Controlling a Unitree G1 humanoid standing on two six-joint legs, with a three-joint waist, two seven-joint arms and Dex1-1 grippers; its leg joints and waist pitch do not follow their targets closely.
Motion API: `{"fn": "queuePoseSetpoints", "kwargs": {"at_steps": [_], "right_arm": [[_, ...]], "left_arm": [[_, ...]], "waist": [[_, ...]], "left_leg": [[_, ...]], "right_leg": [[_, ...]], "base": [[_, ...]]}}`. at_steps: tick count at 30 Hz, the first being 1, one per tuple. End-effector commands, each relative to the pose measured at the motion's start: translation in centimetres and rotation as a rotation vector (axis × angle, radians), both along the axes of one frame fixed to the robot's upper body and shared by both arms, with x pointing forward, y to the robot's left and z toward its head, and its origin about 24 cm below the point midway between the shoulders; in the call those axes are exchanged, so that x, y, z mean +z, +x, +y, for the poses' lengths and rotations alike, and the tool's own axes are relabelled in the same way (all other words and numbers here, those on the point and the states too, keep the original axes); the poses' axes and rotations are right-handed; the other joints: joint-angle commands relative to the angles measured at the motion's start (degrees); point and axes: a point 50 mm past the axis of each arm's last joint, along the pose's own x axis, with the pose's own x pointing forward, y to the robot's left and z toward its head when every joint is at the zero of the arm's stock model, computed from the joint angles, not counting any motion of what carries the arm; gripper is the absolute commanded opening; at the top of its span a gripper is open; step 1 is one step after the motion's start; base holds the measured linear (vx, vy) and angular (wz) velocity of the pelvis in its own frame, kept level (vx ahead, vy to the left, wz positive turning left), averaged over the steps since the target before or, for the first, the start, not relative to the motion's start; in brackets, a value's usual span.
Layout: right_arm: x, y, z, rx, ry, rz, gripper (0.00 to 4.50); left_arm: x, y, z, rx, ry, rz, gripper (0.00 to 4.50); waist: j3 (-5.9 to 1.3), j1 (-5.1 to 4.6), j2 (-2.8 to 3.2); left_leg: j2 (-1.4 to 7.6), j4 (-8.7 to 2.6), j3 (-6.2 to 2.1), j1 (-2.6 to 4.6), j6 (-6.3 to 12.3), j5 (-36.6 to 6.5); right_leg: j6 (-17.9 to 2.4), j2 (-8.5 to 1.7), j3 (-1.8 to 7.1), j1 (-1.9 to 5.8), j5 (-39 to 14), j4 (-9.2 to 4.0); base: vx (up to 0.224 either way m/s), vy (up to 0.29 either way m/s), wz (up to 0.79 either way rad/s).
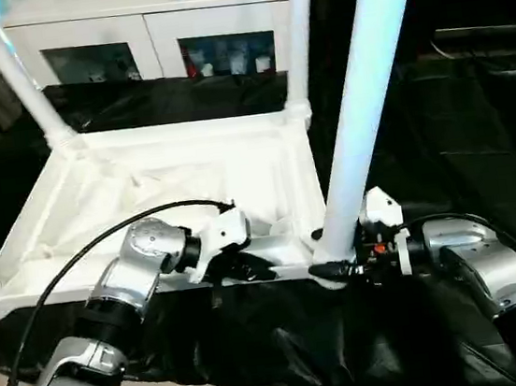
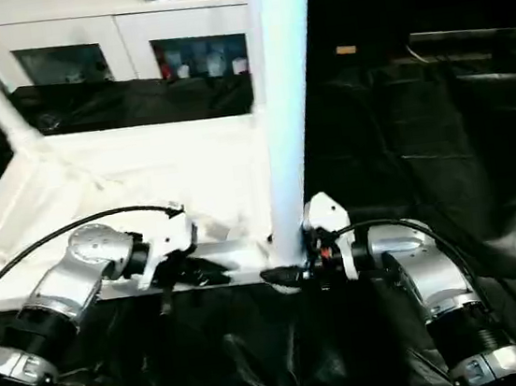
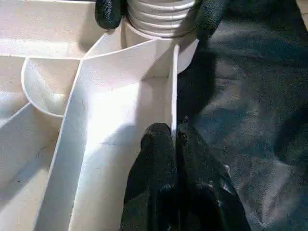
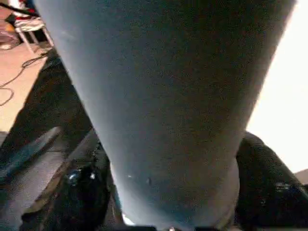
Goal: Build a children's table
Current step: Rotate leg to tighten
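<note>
White plastic all over this one — the tabletop (image 1: pixel 182 188) lies upside down on a black cloth (image 1: pixel 258 344), ribbed underside facing up, with a white cabinet (image 1: pixel 154 36) with glass doors standing behind it.

Four legs are up, the near left one cut off by the picture's edge. Far left leg (image 1: pixel 12 68) leans out of its corner socket, far right leg (image 1: pixel 300 32) rises from the back right corner, and the near leg (image 1: pixel 368 95) stands tall at the front right corner, tilting a little to the right as it climbs.

Down at the foot of that near leg sits the right gripper (image 1: pixel 338 268), its two black fingers (image 3: pixel 108 12) closed around the ridged base of the tube, one on each side, right above the round socket (image 3: pixel 185 48). The right wrist view looks straight up the leg, a dark finger on either flank.

Over to the left gripper (image 3: pixel 173 139) — it is at the front rim of the tabletop, just beside that same corner. Its fingers are pressed together with the thin upright edge wall (image 3: pixel 174 96) of the tabletop pinched between the tips.

Both silver forearms reach in from the near side, a black cable (image 1: pixel 86 247) looping over the left one.
</note>
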Motion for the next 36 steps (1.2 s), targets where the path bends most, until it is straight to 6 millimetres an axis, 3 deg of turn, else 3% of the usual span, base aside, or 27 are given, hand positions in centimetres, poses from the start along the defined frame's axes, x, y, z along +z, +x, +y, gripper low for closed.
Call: {"fn": "queuePoseSetpoints", "kwargs": {"at_steps": [1, 4, 7, 10, 11, 12, 15, 16, 19, 20, 23, 26, 30, 33, 34, 36], "right_arm": [[-0.4, -0.7, 1.3, 0.079, 0.006, 0.032, 2.9], [-0.6, -0.7, 1.4, 0.05, 0.014, 0.032, 2.8], [-1.1, 0.1, 1.7, -0.114, 0.022, 0.005, 2.77], [-1.8, 1.5, 2.2, -0.336, 0.011, -0.042, 2.76], [-1.8, 1.5, 2.2, -0.336, 0.011, -0.042, 2.76], [-2.1, 2.3, 2.9, -0.457, 0.027, -0.055, 2.76], [-2.3, 2.8, 3.8, -0.533, 0.044, -0.052, 2.75], [-2.4, 3.2, 4.4, -0.586, 0.05, -0.05, 2.75], [-2.5, 4.1, 6.3, -0.735, 0.046, -0.044, 2.75], [-2.5, 4.2, 6.4, -0.744, 0.048, -0.045, 2.75], [-2.3, 4.4, 6.9, -0.78, 0.079, -0.059, 2.75], [-2.1, 4.5, 6.9, -0.789, 0.103, -0.063, 3.45], [-1.7, 4.5, 6.1, -0.764, 0.106, -0.103, 3.48], [-1.3, 4.1, 5.0, -0.66, 0.108, -0.128, 3.48], [-1.1, 3.6, 4.5, -0.576, 0.102, -0.132, 3.48], [-1.1, 3.4, 4.2, -0.534, 0.095, -0.135, 3.48]], "left_arm": [[0.8, 0.4, -0.3, 0.002, -0.026, -0.028, 0.0], [0.7, 0.5, -0.3, 0.018, -0.024, -0.037, 0.0], [0.6, 1.2, -0.7, 0.114, -0.023, -0.08, 0.0], [0.5, 2.1, -1.4, 0.239, -0.012, -0.12, 0.0], [0.5, 2.1, -1.4, 0.239, -0.012, -0.12, 0.0], [0.6, 2.4, -2.3, 0.294, -0.027, -0.128, 0.0], [0.5, 2.4, -3.2, 0.328, -0.032, -0.135, 0.0], [0.5, 2.5, -3.8, 0.35, -0.038, -0.138, 0.0], [0.6, 2.5, -6.2, 0.4, -0.064, -0.16, 0.0], [0.6, 2.5, -6.5, 0.398, -0.068, -0.161, 0.0], [0.6, 2.3, -7.5, 0.384, -0.075, -0.173, 0.0], [0.6, 2.3, -7.6, 0.371, -0.065, -0.195, 0.0], [0.8, 2.1, -7.2, 0.329, -0.077, -0.201, 0.0], [0.8, 1.8, -6.4, 0.274, -0.074, -0.2, 0.0], [0.8, 1.7, -5.9, 0.24, -0.063, -0.2, 0.0], [0.8, 1.6, -5.6, 0.223, -0.06, -0.199, 0.0]], "waist": [[-4.12, 0.0, -0.63], [-4.15, 0.03, -0.66], [-4.1, -0.06, -0.65], [-3.84, -0.68, -0.64], [-3.73, -0.86, -0.63], [-3.67, -1.18, -0.55], [-3.58, -2.02, -0.56], [-3.57, -2.17, -0.18], [-3.63, -2.43, -0.56], [-3.5, -2.63, -0.32], [-3.69, -2.61, -0.53], [-3.78, -2.54, -0.46], [-3.82, -2.45, -0.41], [-3.92, -2.45, -0.32], [-4.04, -2.13, -0.09], [-4.2, -2.09, -0.22]], "left_leg": [[2.04, -3.9, -0.25, 1.12, 2.97, -15.2], [2.01, -3.87, -0.25, 1.12, 2.82, -15.0], [1.96, -3.91, -0.26, 1.1, 2.46, -15.0], [1.7, -4.16, -0.39, 1.39, 0.12, -17.8], [1.64, -4.22, -0.45, 1.49, -0.22, -18.6], [1.59, -4.35, -0.59, 1.4, -0.63, -19.5], [1.47, -4.44, -0.79, 1.46, -0.74, -21.5], [1.5, -4.43, -0.74, 1.54, -0.78, -22.0], [1.42, -4.43, -0.76, 1.51, -0.8, -22.0], [1.35, -4.49, -0.83, 1.49, -1.0, -22.3], [1.33, -4.44, -0.8, 1.39, -0.28, -21.8], [1.36, -4.45, -0.72, 1.27, 0.38, -21.1], [1.41, -4.47, -0.67, 1.16, 0.67, -20.7], [1.44, -4.41, -0.63, 1.12, 0.95, -20.3], [1.43, -4.27, -0.61, 0.99, 1.78, -19.1], [1.5, -4.11, -0.51, 0.86, 2.45, -17.3]], "right_leg": [[-14.9, -2.82, 2.03, 2.71, -11.9, -3.74], [-14.7, -2.85, 2.07, 2.76, -12.3, -3.75], [-14.4, -2.86, 2.08, 2.62, -12.8, -3.84], [-12.4, -3.01, 2.04, 2.26, -19.0, -4.46], [-12.1, -2.98, 2.01, 2.2, -20.4, -4.65], [-11.2, -3.06, 1.93, 2.32, -22.6, -4.85], [-10.2, -2.9, 1.81, 2.17, -24.6, -5.3], [-10.3, -2.89, 1.92, 1.91, -24.2, -5.37], [-10.2, -2.81, 1.85, 1.93, -24.1, -5.41], [-10.3, -2.75, 1.8, 1.83, -24.5, -5.42], [-9.7, -2.82, 1.86, 1.98, -23.8, -5.52], [-10.0, -2.73, 1.91, 2.05, -21.7, -5.4], [-10.7, -2.73, 1.94, 2.16, -19.8, -5.19], [-11.0, -2.66, 1.96, 2.34, -18.4, -5.06], [-11.2, -2.71, 1.99, 2.68, -16.4, -4.93], [-12.1, -2.67, 2.03, 2.75, -13.3, -4.56]], "base": [[0.0, 0.0, 0.0], [0.0, 0.0, 0.0], [0.0, 0.0, 0.0], [0.0, 0.0, 0.0], [0.0, 0.0, 0.0], [0.0, 0.0, 0.0], [0.0, 0.0, 0.0], [0.0, 0.0, 0.0], [0.0, 0.0, 0.0], [0.0, 0.0, 0.0], [0.0, 0.0, 0.0], [0.0, 0.0, 0.0], [0.0, 0.0, 0.0], [0.0, 0.0, 0.0], [0.0, 0.0, 0.0], [0.0, 0.0, 0.0]]}}
